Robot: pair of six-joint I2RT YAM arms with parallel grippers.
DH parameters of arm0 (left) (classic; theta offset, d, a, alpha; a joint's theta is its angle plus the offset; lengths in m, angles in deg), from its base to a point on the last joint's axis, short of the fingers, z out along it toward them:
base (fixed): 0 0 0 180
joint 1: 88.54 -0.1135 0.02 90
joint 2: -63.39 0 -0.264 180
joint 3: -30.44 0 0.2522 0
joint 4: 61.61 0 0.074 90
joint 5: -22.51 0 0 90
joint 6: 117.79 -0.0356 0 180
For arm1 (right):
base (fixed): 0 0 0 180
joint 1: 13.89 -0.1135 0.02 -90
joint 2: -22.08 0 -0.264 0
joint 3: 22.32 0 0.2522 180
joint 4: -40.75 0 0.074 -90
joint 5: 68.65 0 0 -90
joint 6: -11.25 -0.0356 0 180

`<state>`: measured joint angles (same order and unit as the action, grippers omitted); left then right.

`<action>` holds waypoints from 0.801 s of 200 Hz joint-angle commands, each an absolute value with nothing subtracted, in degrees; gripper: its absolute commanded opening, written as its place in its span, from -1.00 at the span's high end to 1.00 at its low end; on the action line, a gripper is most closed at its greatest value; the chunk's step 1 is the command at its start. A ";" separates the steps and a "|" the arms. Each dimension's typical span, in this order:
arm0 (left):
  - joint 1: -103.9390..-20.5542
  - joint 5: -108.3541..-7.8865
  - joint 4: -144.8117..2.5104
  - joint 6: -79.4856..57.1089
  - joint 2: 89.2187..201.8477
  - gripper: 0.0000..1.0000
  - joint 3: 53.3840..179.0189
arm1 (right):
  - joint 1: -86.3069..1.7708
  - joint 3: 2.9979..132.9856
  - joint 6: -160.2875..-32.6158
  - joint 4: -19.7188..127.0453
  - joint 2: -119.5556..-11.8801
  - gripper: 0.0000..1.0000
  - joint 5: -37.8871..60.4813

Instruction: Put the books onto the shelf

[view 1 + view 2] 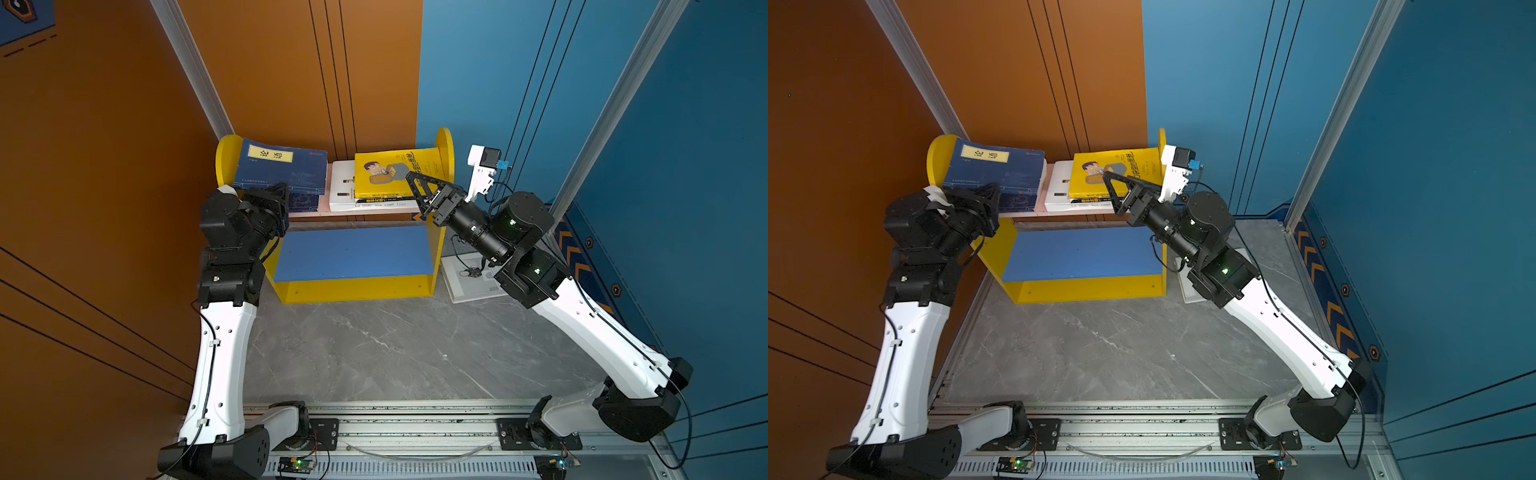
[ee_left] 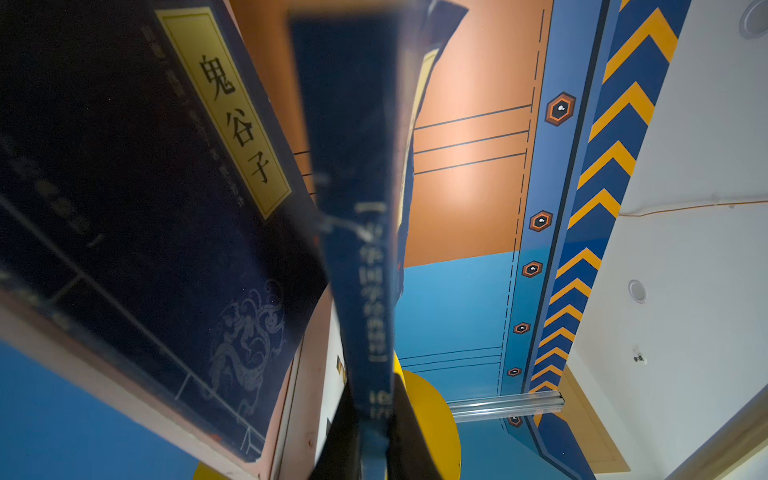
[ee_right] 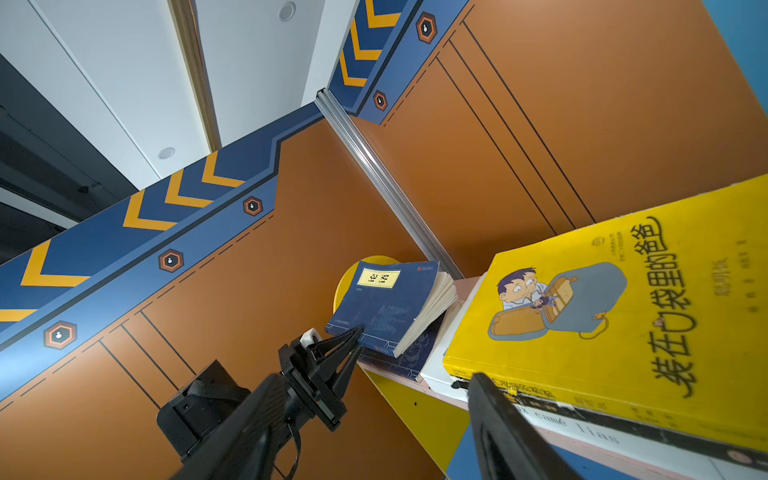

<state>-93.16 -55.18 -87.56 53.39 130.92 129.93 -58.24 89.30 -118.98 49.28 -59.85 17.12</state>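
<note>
Presently, left fingers [image 2: 405, 444] clamp the tilted navy book [image 1: 282, 170] between them, right fingers [image 3: 498, 432] open beside the yellow book [image 1: 390, 174]; placing likely needs lowering onto the shelf [image 1: 353, 286], then release.

Books [image 1: 384, 172] on shelf [image 1: 353, 286], upper board

Labelled book [image 1: 282, 170] left, cartoon-man book [image 1: 390, 172] right atop a stack [image 1: 374, 204], on the shelf [image 1: 357, 286].

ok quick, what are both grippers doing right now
left gripper: jaws closed on the edge of the upper navy book, which is tilted.
right gripper: jaws open, holding nothing, by the yellow book.
</note>
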 commanded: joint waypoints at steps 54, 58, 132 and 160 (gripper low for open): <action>-93.67 -58.73 -85.64 57.03 127.55 1.00 127.30 | -58.35 87.85 -117.87 47.39 -57.93 -0.37 18.08; -93.63 -58.94 -85.65 57.06 127.58 1.00 127.27 | -58.31 87.85 -118.03 47.44 -57.94 -0.37 17.95; -93.57 -62.17 -92.42 56.83 128.60 1.00 130.38 | -58.26 87.31 -117.73 48.83 -57.23 -0.34 18.01; -93.59 -63.14 -92.87 56.98 128.77 1.00 130.46 | -58.03 87.15 -117.72 49.49 -57.13 -0.34 18.36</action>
